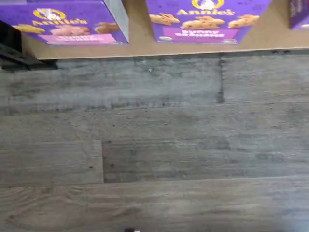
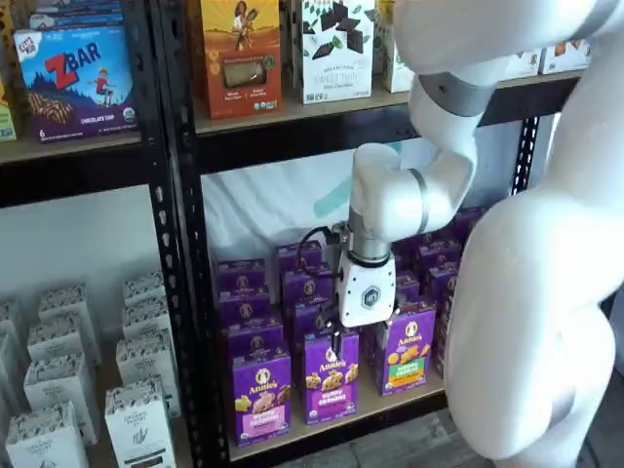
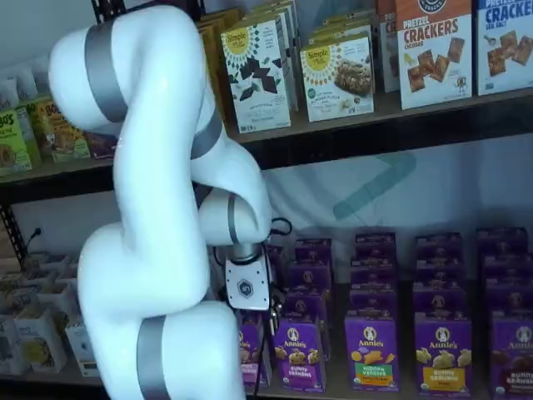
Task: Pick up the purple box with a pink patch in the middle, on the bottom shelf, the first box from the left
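The purple box (image 1: 72, 26) with the pink panel stands upright at the front of the bottom shelf (image 1: 140, 47), close to the shelf's black corner post. In a shelf view it (image 2: 261, 395) is the leftmost front box, and in a shelf view (image 3: 252, 348) my arm hides part of it. My gripper (image 2: 338, 338) hangs in front of the purple boxes, above and to the right of the pink-panel box, apart from it. Its white body shows in both shelf views. The fingers (image 3: 271, 320) are dark against the boxes, so I cannot tell their gap.
A purple box with a lilac panel (image 2: 331, 378) stands beside the target, then one with a green panel (image 2: 408, 353), with rows of purple boxes behind. A black perforated upright (image 2: 180, 292) borders the bay. White cartons (image 2: 136, 409) fill the left bay. Grey wood floor (image 1: 154, 145) lies below.
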Motion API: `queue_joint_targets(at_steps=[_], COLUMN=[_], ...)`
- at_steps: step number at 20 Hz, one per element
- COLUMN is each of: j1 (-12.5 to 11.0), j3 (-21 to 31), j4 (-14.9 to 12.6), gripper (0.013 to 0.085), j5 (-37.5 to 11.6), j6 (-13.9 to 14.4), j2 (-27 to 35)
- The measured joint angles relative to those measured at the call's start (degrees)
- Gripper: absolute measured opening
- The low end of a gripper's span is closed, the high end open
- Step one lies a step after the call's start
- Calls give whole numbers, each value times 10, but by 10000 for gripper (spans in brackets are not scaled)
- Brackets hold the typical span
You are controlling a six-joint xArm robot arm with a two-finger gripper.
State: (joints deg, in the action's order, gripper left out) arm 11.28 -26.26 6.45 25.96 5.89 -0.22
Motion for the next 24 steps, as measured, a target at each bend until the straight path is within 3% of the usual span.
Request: queue_joint_targets(at_steps=[3,6,13,17,24], j1=[7,12,26,42,56], j3=[-27,-49,-105,-138,-195], j4=[55,86,41,41,19], gripper=[850,850,850,850,850], j5=[-9,-21,-35,-37,-28], j6=[-44,-68,-14,1,37], j2=[37,73,147,181,232])
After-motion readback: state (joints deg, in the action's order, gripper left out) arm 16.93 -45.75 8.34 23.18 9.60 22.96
